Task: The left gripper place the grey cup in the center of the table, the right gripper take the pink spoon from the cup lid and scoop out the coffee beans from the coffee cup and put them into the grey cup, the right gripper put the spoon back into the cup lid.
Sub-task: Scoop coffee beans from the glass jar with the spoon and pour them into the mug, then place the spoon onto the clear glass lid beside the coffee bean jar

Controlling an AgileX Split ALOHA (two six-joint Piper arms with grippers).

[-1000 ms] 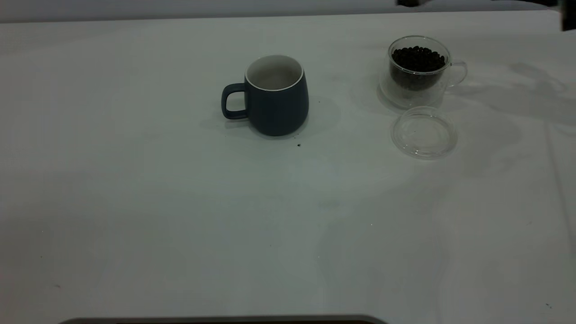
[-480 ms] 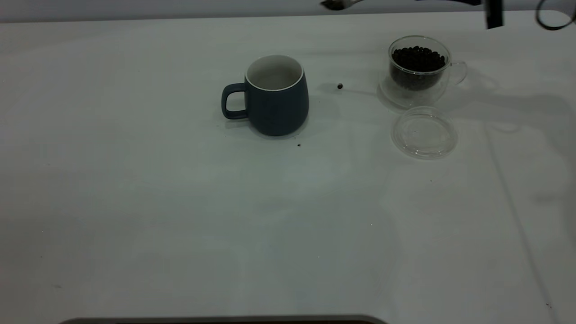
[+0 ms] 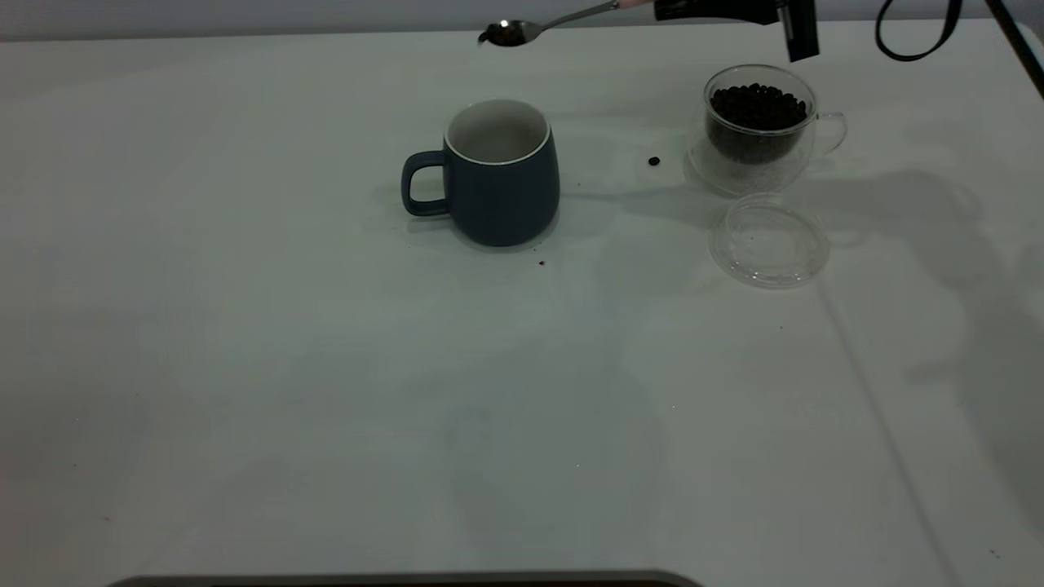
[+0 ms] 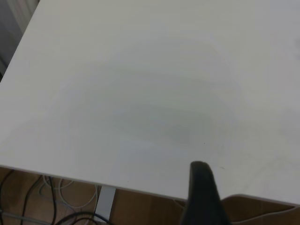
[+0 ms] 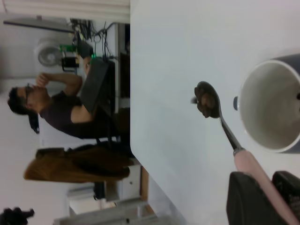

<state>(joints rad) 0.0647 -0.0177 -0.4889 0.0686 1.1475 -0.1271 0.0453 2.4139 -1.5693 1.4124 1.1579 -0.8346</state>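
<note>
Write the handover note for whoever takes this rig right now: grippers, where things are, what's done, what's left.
Right gripper: shut on the pink spoon, held high above the table's far side; its bowl carries beans, near the grey cup.
Left gripper: parked over its own table edge, idle.
Grey cup: mid-table, upright; a couple of beans visible inside.
Coffee cup: at the right, full of beans. Cup lid in front of it, bare.
One stray bean lies on the table between the cups.
Done: cup placed, beans scooped.
Left: tip beans into grey cup, return spoon to lid.

Beyond my wide white table (image 3: pixel 326 367), a seated dark-shirted person (image 5: pixel 51 110) faces a cluttered desk; cables (image 4: pixel 56 213) trail on the floor.
</note>
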